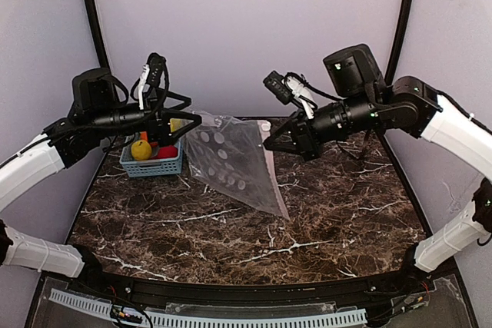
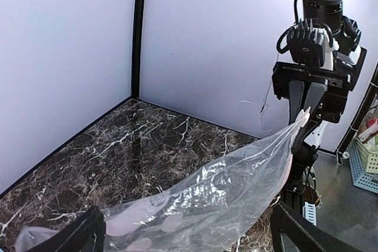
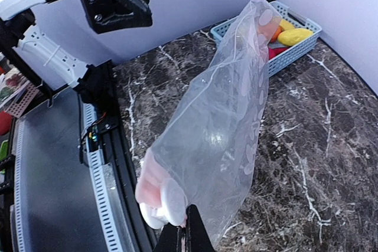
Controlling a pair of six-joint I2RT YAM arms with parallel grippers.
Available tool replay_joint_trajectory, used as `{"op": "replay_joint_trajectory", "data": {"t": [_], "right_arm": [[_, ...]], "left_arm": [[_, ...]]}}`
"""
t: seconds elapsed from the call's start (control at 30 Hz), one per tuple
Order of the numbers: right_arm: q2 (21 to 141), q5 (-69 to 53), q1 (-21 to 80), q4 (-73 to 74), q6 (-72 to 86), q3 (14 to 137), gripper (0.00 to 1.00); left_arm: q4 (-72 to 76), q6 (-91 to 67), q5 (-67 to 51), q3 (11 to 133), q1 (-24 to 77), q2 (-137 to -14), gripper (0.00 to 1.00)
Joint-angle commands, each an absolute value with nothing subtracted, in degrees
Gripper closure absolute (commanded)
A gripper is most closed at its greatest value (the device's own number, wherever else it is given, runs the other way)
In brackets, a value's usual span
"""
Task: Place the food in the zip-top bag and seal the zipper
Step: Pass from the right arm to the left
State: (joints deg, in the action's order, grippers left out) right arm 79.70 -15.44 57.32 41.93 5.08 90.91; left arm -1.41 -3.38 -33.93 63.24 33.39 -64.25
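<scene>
Our right claw (image 1: pixel 270 142) pinches one corner of the clear, white-dotted plastic bag (image 1: pixel 231 163), mid-frame. Our left claw (image 1: pixel 175 124) is spread wide at the bag's other edge, over the blue-grey slatted basket (image 1: pixel 151 167) of small toy food (image 1: pixel 141 149), upper left.

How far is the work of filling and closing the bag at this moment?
Done: nothing yet. The toy fruits and vegetables lie in the blue-grey slatted plastic basket. In hand: the right gripper pinches one end of the clear dotted zip-top bag and holds it up; the left gripper stands open at its other end. Left: fill the bag, seal it.
</scene>
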Motion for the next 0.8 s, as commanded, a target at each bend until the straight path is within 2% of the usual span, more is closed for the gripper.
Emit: {"op": "replay_joint_trajectory", "data": {"t": [0.0, 0.13, 0.27, 0.5, 0.63, 0.77], "right_arm": [[80.4, -27.0, 57.3, 51.9, 6.0, 93.6, 1.00], [81.5, -31.3, 57.2, 51.9, 5.8, 91.9, 1.00], [84.0, -28.1, 57.0, 50.6, 5.9, 90.2, 1.00], [89.1, -30.4, 56.8, 44.9, 6.1, 89.6, 1.00], [91.5, -31.2, 56.8, 44.4, 5.4, 90.8, 1.00], [91.8, -30.8, 56.8, 43.8, 5.3, 91.1, 1.00]], "left_arm": [[-1.0, -1.1, -38.5, 62.4, 33.6, -60.8, 0.01], [0.5, -2.6, -42.7, 62.6, 33.5, -60.8, 0.01], [3.0, -5.0, -46.5, 61.7, 33.6, -63.7, 0.01], [9.2, -11.3, -51.8, 59.8, 36.8, -70.1, 0.02], [8.0, -10.8, -52.4, 60.3, 39.5, -73.2, 0.10], [7.9, -11.2, -52.7, 60.5, 40.0, -74.2, 0.27]]}}
